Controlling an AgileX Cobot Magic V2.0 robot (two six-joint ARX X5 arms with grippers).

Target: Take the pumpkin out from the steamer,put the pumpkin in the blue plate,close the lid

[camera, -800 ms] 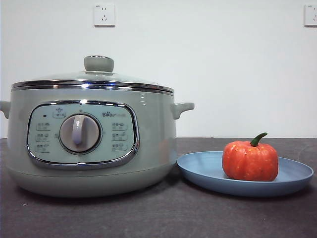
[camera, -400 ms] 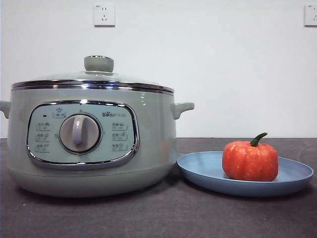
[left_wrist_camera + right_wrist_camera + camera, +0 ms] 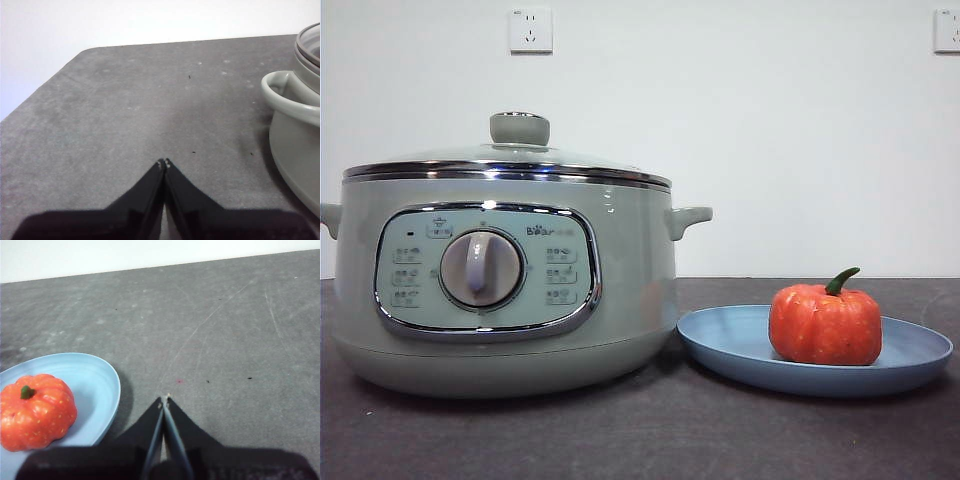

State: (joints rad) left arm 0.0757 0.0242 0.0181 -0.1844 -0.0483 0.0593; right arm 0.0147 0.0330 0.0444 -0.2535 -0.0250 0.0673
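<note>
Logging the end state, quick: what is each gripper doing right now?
Left gripper: shut, empty, above the table beside the steamer.
Right gripper: shut, empty, beside the blue plate.

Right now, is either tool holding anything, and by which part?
Nothing is held. The left tool and right tool are both shut on nothing, over bare table. The pumpkin sits free in the plate.

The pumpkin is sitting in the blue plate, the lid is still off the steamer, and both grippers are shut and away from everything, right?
Not quite: the lid is on the steamer, as the front view shows. The rest holds: the pumpkin sits in the blue plate, and the left gripper and right gripper are shut over bare table.
</note>
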